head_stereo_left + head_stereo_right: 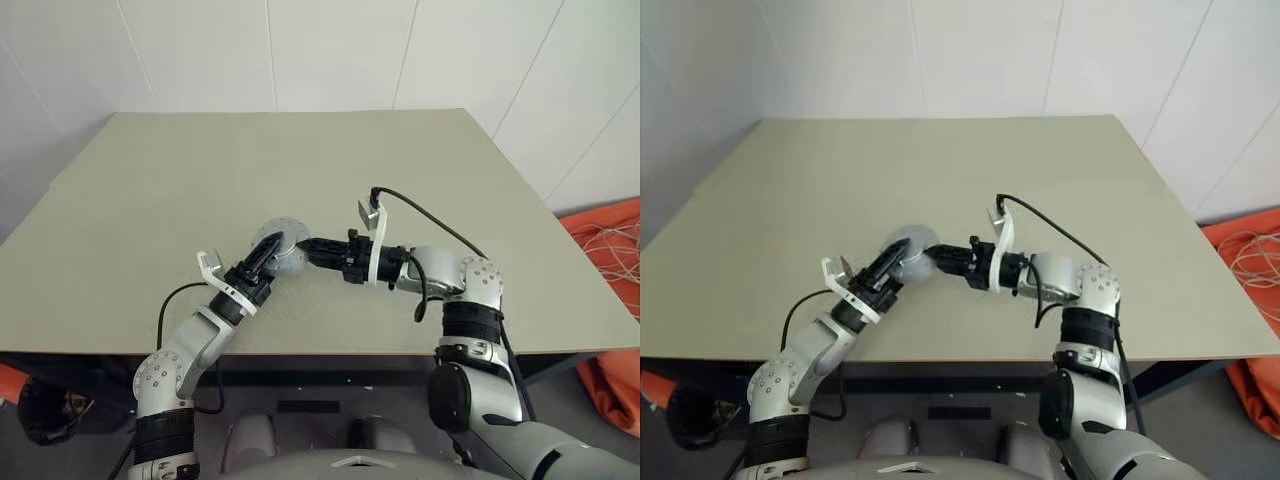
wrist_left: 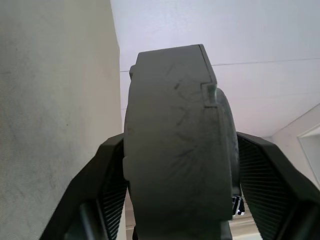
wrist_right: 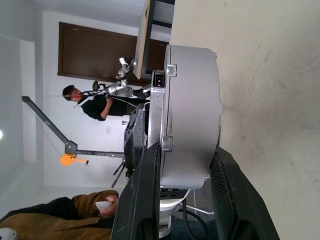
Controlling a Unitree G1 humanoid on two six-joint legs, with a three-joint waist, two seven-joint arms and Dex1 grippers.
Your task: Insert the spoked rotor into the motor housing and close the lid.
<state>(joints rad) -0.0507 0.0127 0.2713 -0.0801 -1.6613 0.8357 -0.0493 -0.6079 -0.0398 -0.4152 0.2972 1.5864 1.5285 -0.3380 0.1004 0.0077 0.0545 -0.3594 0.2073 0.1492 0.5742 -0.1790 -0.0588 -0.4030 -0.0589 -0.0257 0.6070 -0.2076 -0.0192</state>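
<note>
Over the near middle of the bench (image 1: 150, 200), a broad pale-green top with nothing else lying on it, both arms meet on one round grey metal assembly held just above the surface. That assembly reads as the motor housing (image 1: 283, 243) seen edge-on in the wrist views: a thick drum with a stepped rim and a small tab along its seam. The right hand (image 1: 312, 250) reaches in from the right, pointing leftward, and its two black fingers (image 3: 150, 200) are clamped across the thickness of the drum. The left hand (image 1: 266, 252) comes up from below-left, its fingers (image 2: 107, 185) straddling the same body, pads at or just beside its flanks (whether they actually press it I cannot tell). The seam suggests the lid (image 3: 159, 115) may already sit on the housing, though this is only a judgement; the spoked rotor cannot be made out, so it may be inside. If so, what remains is confirming the closure and setting the unit down. In the right wrist view, people stand beyond the bench edge.
</note>
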